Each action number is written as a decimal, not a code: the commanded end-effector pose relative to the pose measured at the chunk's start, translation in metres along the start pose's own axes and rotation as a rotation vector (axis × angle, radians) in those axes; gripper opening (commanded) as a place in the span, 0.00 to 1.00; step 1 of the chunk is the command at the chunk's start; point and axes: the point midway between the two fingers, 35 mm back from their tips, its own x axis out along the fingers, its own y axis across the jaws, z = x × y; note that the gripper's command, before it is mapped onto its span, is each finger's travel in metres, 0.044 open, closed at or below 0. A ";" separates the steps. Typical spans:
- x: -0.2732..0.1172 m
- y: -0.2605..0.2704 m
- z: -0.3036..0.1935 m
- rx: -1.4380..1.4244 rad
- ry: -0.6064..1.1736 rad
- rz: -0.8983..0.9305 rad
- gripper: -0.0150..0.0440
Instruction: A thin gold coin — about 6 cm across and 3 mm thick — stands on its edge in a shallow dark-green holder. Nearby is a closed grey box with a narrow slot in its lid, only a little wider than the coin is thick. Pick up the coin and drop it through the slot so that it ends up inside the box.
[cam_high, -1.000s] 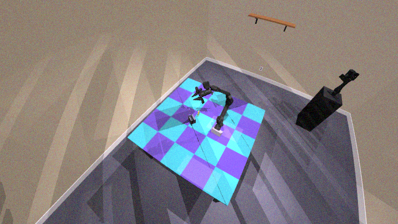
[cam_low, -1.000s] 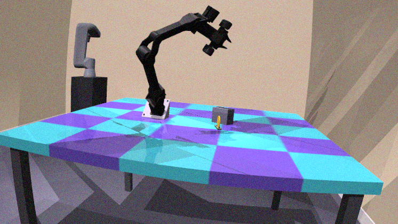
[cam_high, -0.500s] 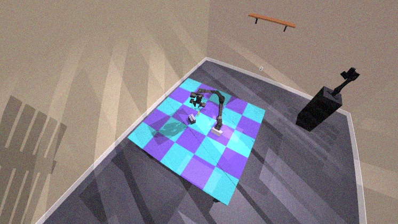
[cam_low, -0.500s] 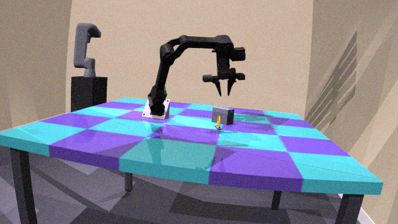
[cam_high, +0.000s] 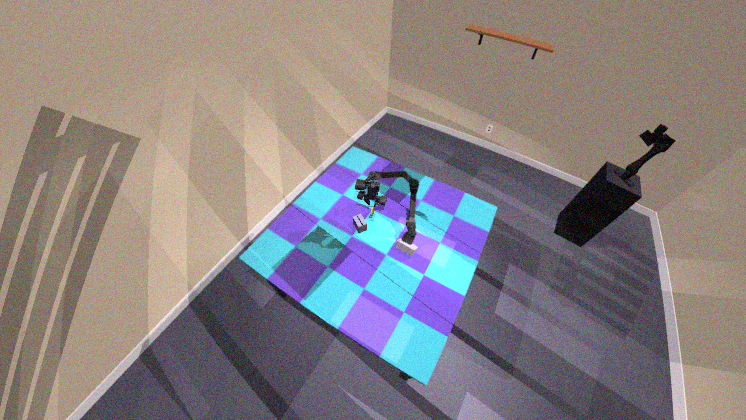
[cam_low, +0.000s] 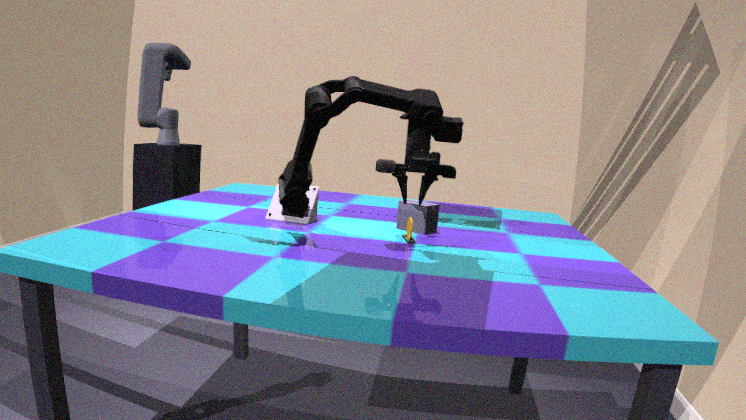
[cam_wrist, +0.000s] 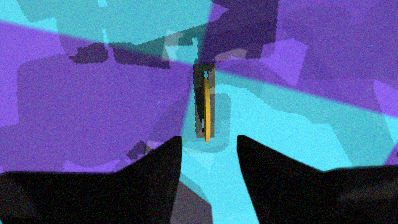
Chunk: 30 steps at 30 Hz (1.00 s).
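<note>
The hand (cam_high: 371, 201) (cam_low: 412, 202) (cam_wrist: 209, 142) points down above the counter (cam_high: 326, 311) (cam_low: 308, 326) (cam_wrist: 90, 110), its fingertips parted with nothing between them. The coin (cam_high: 371, 212) (cam_low: 410, 228) (cam_wrist: 208, 112) stands on edge in its holder (cam_high: 370, 216) (cam_low: 408, 240) (cam_wrist: 197, 131), below the fingertips and beside the box (cam_high: 360, 223) (cam_low: 417, 216) (cam_wrist: 192, 205). In the wrist view it shows as a thin upright line running roughly through the gap between the fingers, a little ahead of the tips.

The coin is likely stiff and, if metal, smooth enough to slip or swivel in a light pinch; dropping it should hardly harm it. The fingers would best close on its two flat faces, above the holder and near the middle of its width, leaving the lower rim free to enter the slot first.

The holder is shallow, so most of the coin stands proud of it. The box is closed but for the slot in its lid; its inside cannot be seen. With the coin outside, the task seems to be at its start, the hand lining up to grasp.
</note>
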 end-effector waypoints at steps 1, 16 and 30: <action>0.005 0.000 0.000 -0.004 -0.007 0.009 0.53; 0.033 0.000 -0.001 -0.004 -0.006 0.010 0.53; 0.056 0.000 -0.001 -0.004 -0.007 0.010 0.53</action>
